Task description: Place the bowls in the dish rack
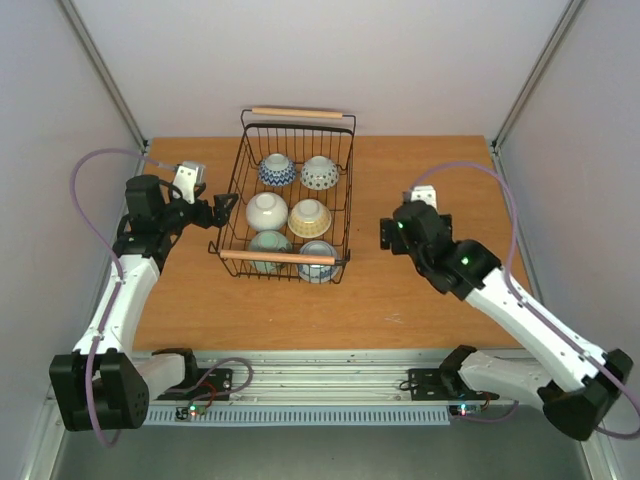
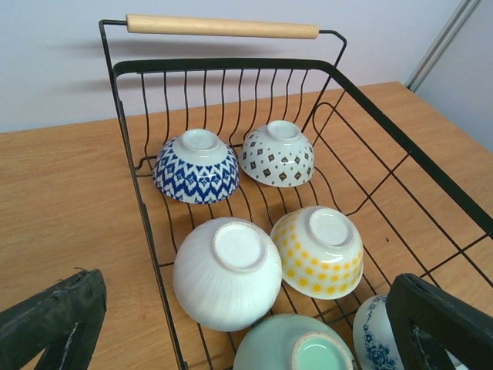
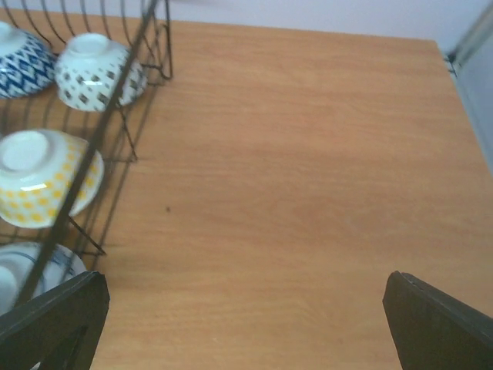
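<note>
Inside dish rack point(image 1: 300, 113): six bowls point(image 1: 267, 211), paired rows.

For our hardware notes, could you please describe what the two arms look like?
Both the left arm and right arm have white links with black joints and bases. A lilac cable loops along each. The fingers are black and blocky. A green light glows on the right arm.

No readable text, label, brand, number or sign on anything in view.
</note>
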### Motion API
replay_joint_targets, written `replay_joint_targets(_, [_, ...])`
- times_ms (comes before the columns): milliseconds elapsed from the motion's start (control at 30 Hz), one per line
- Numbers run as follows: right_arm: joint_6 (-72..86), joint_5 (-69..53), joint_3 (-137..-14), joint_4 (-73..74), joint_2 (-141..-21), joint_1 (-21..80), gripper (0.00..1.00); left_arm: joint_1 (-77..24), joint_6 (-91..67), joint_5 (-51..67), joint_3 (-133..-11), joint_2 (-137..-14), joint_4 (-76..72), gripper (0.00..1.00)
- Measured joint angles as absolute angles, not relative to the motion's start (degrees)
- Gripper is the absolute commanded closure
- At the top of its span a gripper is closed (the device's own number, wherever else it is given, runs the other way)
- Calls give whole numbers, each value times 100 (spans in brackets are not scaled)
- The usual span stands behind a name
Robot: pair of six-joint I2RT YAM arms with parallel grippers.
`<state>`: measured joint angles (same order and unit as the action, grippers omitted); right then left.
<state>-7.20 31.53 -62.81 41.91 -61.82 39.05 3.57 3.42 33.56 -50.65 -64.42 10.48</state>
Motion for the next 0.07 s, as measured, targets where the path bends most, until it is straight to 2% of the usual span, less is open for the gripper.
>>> replay_joint_targets(67, [-582,3249,-6010,4305,-5883,3905,1,357,342,3354,-5065,-6442,1046,1])
